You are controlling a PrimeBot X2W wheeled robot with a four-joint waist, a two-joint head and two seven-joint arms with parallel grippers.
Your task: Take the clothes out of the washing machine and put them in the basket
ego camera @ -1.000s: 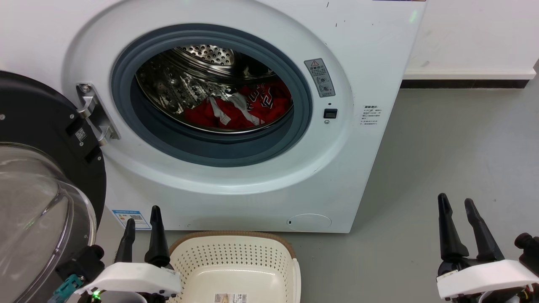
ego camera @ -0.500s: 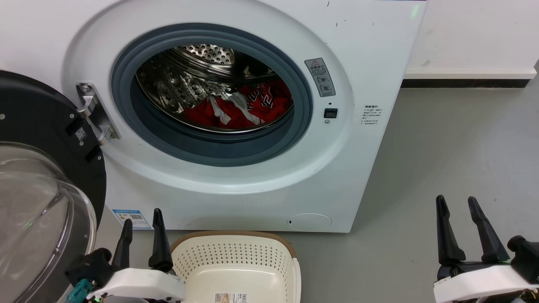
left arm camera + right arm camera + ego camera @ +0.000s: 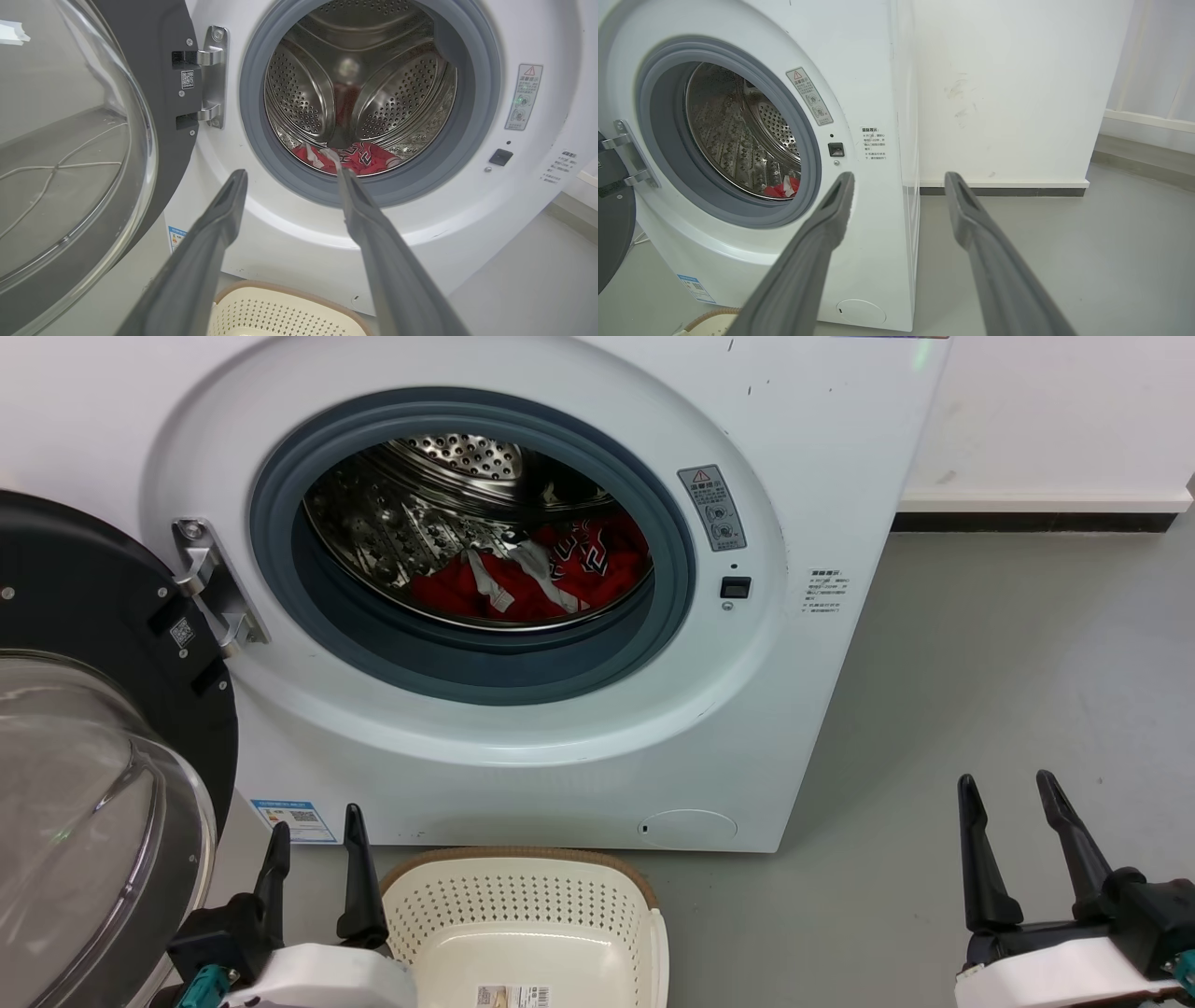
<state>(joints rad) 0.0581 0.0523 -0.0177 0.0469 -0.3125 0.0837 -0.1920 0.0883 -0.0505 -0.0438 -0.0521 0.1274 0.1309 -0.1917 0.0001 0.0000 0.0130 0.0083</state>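
The red clothes (image 3: 532, 581), a jersey with white trim among them, lie heaped at the bottom of the perforated steel drum (image 3: 401, 513) of the white washing machine (image 3: 794, 709), whose glass door (image 3: 93, 784) stands swung open at the left. The cream basket (image 3: 523, 896) sits on the grey floor (image 3: 980, 644) just before the machine. The left gripper (image 3: 316, 817) hangs beside the basket's left rim, jaws parted and empty. The right gripper (image 3: 1005, 777) hovers well apart to the right, jaws likewise parted.

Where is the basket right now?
In the head view the basket sits on the floor at bottom centre, before the washing machine, just right of the left gripper.
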